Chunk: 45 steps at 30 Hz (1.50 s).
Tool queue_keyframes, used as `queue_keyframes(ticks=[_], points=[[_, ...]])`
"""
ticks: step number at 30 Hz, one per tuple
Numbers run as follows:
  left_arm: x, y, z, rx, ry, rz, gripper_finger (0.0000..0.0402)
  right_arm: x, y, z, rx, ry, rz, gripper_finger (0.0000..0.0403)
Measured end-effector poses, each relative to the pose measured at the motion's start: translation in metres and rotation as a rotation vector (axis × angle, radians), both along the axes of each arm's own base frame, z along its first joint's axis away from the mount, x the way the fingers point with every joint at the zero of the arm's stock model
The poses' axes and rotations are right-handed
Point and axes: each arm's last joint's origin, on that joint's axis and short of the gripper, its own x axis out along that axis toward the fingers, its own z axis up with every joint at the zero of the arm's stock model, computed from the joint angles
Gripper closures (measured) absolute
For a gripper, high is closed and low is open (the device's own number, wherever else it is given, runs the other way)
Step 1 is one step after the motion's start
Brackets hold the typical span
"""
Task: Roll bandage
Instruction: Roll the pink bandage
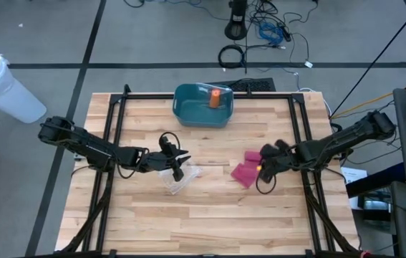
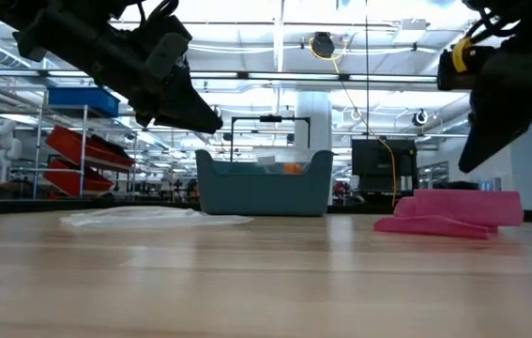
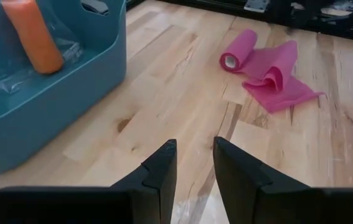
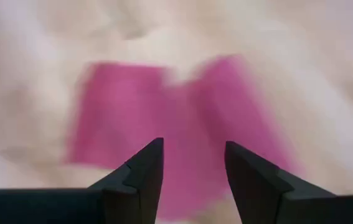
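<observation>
A pink bandage (image 1: 244, 172) lies on the wooden table right of centre, partly unrolled. Its rolled end (image 3: 235, 53) and a crumpled loose strip (image 3: 276, 78) rest flat on the wood. My right gripper (image 1: 263, 168) hovers open just above the bandage's right side (image 4: 176, 124), clear of it in the low view (image 2: 477, 155). My left gripper (image 1: 179, 162) is open and empty near the table's centre, raised off the table (image 2: 195, 117), above a clear plastic wrapper (image 1: 180, 179).
A blue bin (image 1: 203, 104) stands at the table's far edge, with an orange cylinder (image 1: 215, 97) in it. The clear wrapper (image 2: 153, 216) lies flat on the wood left of the bandage. Bare wood lies along the near half of the table.
</observation>
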Motion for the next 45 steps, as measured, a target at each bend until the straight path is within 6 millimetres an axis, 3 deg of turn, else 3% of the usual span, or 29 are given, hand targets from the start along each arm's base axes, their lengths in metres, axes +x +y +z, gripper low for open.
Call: queue_keyframes(ticks=[3, 7, 11, 18, 26, 35, 45], points=[[0.0, 0.0, 0.0, 0.0, 0.0, 0.0, 0.0292, -0.014, -0.007, 0.002, -0.02, 0.013, -0.183, 0.0248], [0.0, 0.0, 0.0, 0.0, 0.002, 0.0, 0.0292, -0.029, -0.01, -0.003, 0.101, -0.034, -0.282, 0.0248], [0.0, 0.0, 0.0, 0.001, 0.003, 0.0, 0.0292, -0.038, -0.013, -0.017, 0.181, -0.102, -0.323, 0.0248], [0.0, 0.0, -0.001, 0.002, 0.008, 0.0, 0.0292, -0.052, -0.022, -0.044, 0.186, -0.057, -0.44, 0.0247], [0.0, 0.004, -0.001, 0.009, 0.011, 0.012, 0.0292, -0.034, -0.024, -0.041, 0.182, -0.206, -0.299, 0.0247], [0.009, 0.009, -0.006, -0.013, -0.03, 0.012, 0.0292, -0.026, -0.043, -0.046, 0.122, -0.164, -0.298, 0.0248], [0.068, 0.029, -0.022, -0.122, -0.134, -0.161, 0.0302, -0.007, -0.05, -0.053, 0.125, -0.185, -0.245, 0.0248]])
